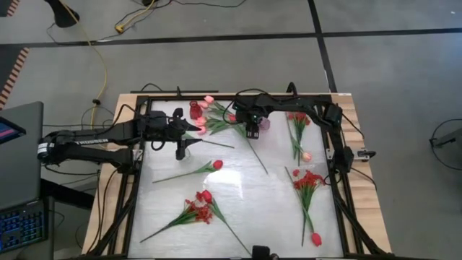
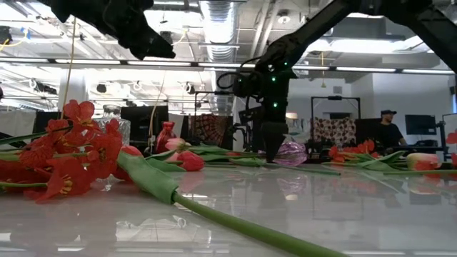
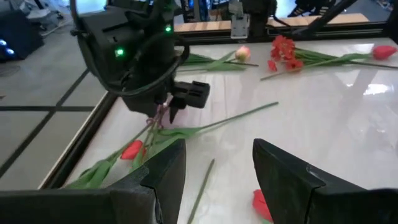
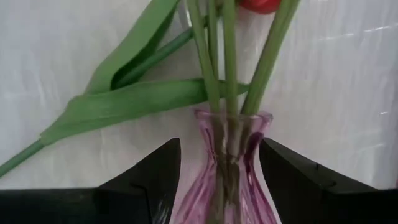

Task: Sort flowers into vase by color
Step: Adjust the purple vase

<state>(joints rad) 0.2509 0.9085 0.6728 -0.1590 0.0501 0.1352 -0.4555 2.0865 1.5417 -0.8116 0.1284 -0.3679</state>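
Left claw [image 1: 186, 139] near the far left of the white table [image 1: 238, 195], fingers [image 3: 283, 177] apart and empty, raised above the surface just beside a red vase [image 1: 195, 110]. Right claw [image 1: 253, 132] at the far middle, fingers [image 4: 292, 177] apart on either side of a pink glass vase [image 4: 227, 174] lying on its side with green stems [image 4: 214, 56] in its neck, not seen clamped. Loose flowers across the table: a red tulip [image 1: 216, 165] at centre-left, a red bunch [image 1: 201, 206] at the near left, a red spray [image 1: 309, 180] and a pink tulip [image 1: 307, 156] on the right.
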